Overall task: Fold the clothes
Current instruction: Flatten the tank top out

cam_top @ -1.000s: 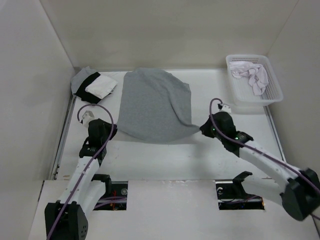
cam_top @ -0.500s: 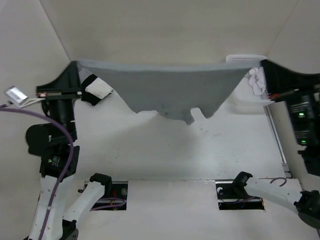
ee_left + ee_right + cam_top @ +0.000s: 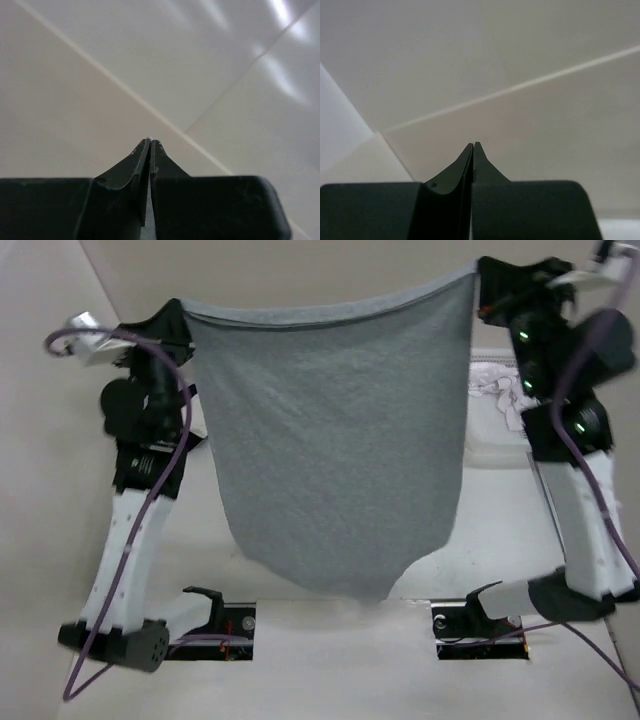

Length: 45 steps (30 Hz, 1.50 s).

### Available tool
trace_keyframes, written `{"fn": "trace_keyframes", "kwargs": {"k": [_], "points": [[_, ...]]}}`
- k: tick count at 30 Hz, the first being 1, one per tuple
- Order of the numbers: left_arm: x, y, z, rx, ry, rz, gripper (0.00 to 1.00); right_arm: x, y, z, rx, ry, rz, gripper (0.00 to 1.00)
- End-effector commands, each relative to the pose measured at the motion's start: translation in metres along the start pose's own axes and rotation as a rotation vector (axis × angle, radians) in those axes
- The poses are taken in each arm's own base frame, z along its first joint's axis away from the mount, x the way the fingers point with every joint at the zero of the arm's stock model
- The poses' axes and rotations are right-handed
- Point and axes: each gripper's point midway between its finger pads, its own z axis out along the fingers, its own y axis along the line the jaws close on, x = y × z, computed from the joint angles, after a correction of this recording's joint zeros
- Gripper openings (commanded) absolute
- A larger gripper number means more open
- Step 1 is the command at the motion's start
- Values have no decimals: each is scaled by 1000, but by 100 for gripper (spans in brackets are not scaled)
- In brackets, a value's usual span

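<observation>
Grey tank top hangs spread in the air above the tabletop in the top view. Its bottom hem corners are pinched by the left fingers and right fingers, both arms raised high. Left wrist view: the 2 fingers meet tip to tip, pale walls beyond. Right wrist view: the fingers are likewise pressed together, and no cloth can be made out.

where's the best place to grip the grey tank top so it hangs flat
By the two corners of its bottom hem, each pinched from the outer side, as the left gripper and right gripper do: the grey tank top then hangs flat, curved shoulder end free.
</observation>
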Motion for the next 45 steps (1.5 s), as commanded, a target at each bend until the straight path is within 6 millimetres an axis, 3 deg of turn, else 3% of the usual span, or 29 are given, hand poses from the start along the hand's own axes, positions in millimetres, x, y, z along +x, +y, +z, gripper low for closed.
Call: {"fn": "trace_keyframes", "kwargs": {"k": [1,3,5,8,10,14,16,20,23,26,29,34,37,39,41,43,45], "points": [[74,79,37,-154,133,82,1,95,-28,46,-12,218,63,0],[92,102,56,-190,172,56,1,121,-46,70,17,259,72,0],[101,112,73,-196,196,34,1,132,-54,87,22,278,81,0],[96,105,90,-178,202,12,0,120,-50,102,4,256,103,0],[78,85,96,-135,179,2,0,92,-36,105,-36,200,113,0],[27,40,92,-46,94,1,0,29,-5,87,-115,87,134,0],[8,27,84,-21,63,10,0,10,7,73,-149,67,135,0],[-8,20,64,-11,38,27,0,-3,14,50,-158,75,125,0],[1,30,46,-27,61,31,0,5,9,34,-132,103,114,0],[24,54,14,-63,100,17,1,41,-7,-3,-93,158,134,0],[70,96,-38,-136,184,-3,1,114,-35,-59,-35,250,188,0],[149,195,-162,-323,389,33,1,262,-87,-177,66,526,264,0],[177,245,-232,-452,530,72,1,323,-102,-250,100,685,312,0],[191,269,-279,-529,618,59,1,351,-106,-293,122,791,348,0],[199,277,-307,-579,680,36,1,365,-104,-323,135,868,379,0],[201,278,-326,-608,724,20,0,371,-98,-348,138,942,407,0],[196,274,-334,-618,731,12,0,368,-93,-361,138,974,415,0]]}}
